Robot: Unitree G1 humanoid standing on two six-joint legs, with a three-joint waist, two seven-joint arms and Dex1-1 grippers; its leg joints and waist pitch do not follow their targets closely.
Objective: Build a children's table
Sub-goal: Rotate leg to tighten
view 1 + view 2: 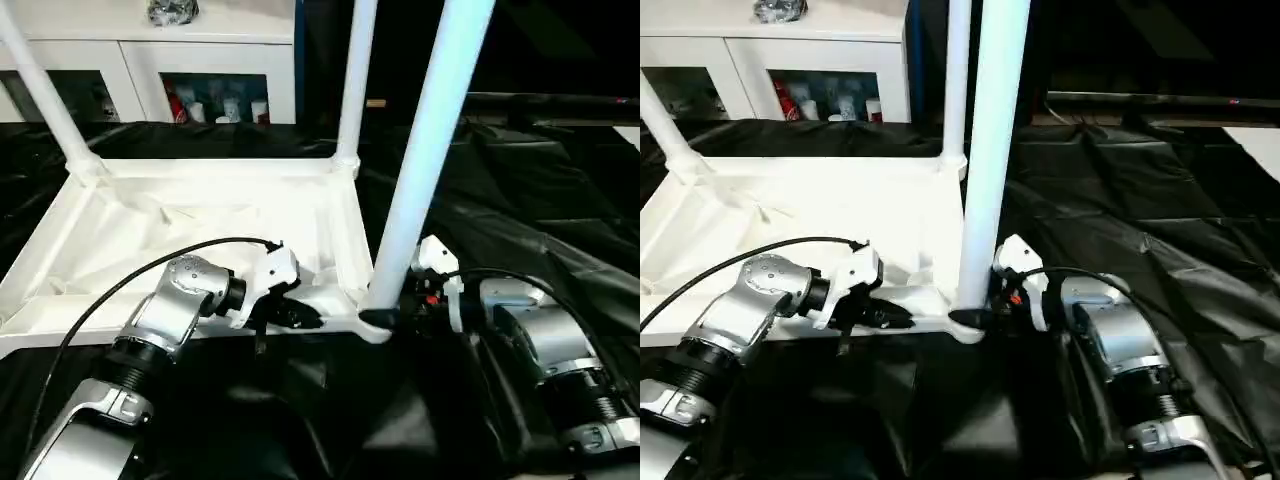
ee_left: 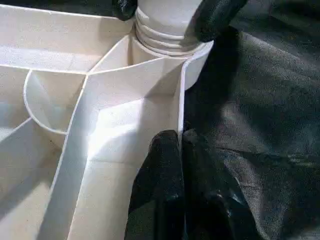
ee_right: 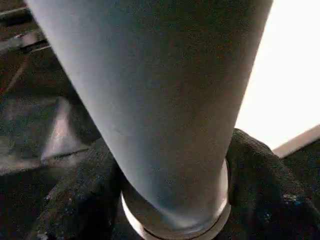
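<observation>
White plastic rectangular tabletop [image 1: 200, 215] is laid ribbed underside up on black cloth [image 1: 520, 210]. Long white round tapered leg [image 1: 425, 150] is seated upright in its near corner socket, clasped at the base by right gripper [image 1: 385, 318]. Tabletop's near rim is pinched by closed left gripper [image 1: 300, 318].

You have the white plastic tabletop [image 1: 190, 215] lying upside down on the black cloth, its ribbed underside facing up with thin walls and a curved rib near the corner. Three white round legs stand in its corner sockets: the near leg [image 1: 425, 150] upright in the near right corner (threaded rings show at its base in the left wrist view), the far right leg [image 1: 355, 80] upright too, and the far left leg [image 1: 45, 95] also upright.
</observation>
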